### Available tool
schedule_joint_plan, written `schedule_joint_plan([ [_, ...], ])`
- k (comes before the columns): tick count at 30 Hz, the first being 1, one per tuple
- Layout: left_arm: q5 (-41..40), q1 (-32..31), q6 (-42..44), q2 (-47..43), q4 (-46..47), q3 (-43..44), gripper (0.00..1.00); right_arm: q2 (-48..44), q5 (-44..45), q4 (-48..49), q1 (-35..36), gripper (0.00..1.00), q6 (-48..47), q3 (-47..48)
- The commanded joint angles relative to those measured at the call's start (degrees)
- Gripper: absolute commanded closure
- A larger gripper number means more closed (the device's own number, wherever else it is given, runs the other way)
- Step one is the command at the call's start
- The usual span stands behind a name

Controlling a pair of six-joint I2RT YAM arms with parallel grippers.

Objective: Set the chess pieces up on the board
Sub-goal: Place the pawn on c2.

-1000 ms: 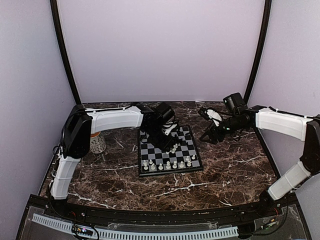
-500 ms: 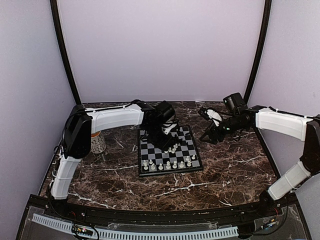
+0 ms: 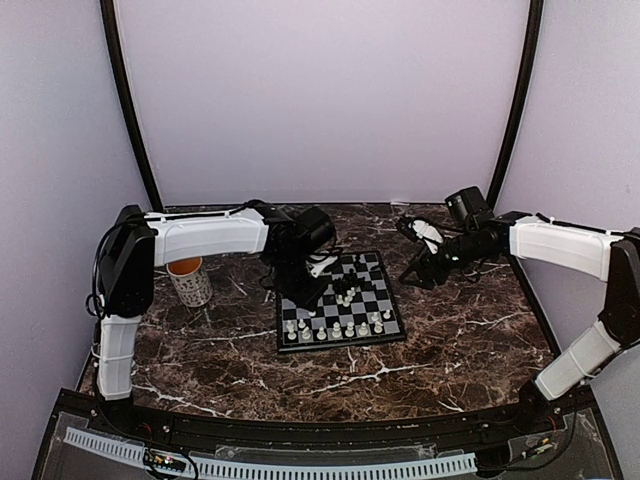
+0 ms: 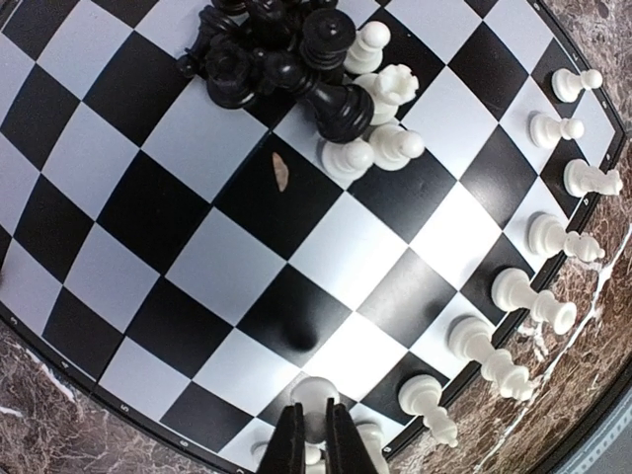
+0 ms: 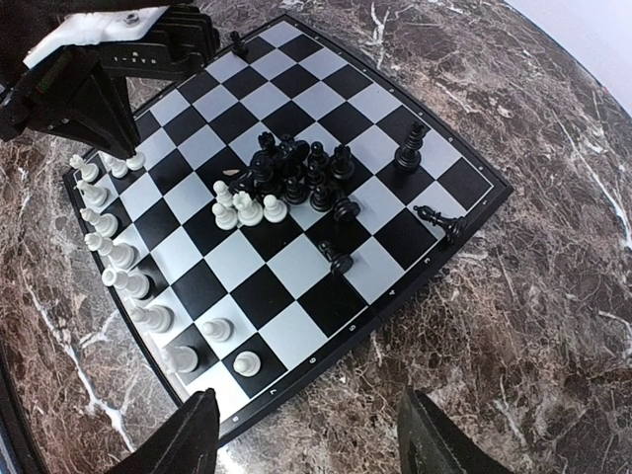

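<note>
The board (image 3: 376, 296) lies mid-table with a heap of black chess pieces (image 4: 267, 49) and a few white ones (image 4: 373, 138) near its middle. A row of white pieces (image 4: 553, 237) stands along one edge. My left gripper (image 4: 316, 413) is shut on a white pawn (image 4: 316, 395), held just above the board's left corner squares (image 3: 303, 292). In the right wrist view that gripper (image 5: 120, 146) sits at the board's far corner, beside the white row (image 5: 109, 247). The right gripper (image 5: 306, 400) hangs open and empty over the table to the board's right.
A white mug (image 3: 190, 282) with orange inside stands left of the board, under the left arm. A small brown scrap (image 4: 280, 170) lies on a black square. One black piece stands and another lies apart near the board's right corner. Dark marble table (image 3: 450, 340) surrounds the board.
The left gripper closed on a white pawn at the central heap. It then carried the pawn left to the board's left edge as the arm swung leftward. The right arm stayed put.
</note>
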Motion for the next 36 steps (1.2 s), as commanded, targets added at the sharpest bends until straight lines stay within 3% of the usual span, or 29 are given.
schedule_joint_plan([
  [1, 2.42, -1.06, 0.38, -2.86, 0.52, -1.69, 0.99, 0.91, -1.04, 1.02, -0.30, 0.37, 0.11, 0.59],
  [36, 3.73, -1.42, 1.35, 2.13, 1.28, -1.18, 0.96, 0.45, -0.30, 0.91, -0.26, 0.37, -0.32, 0.03],
])
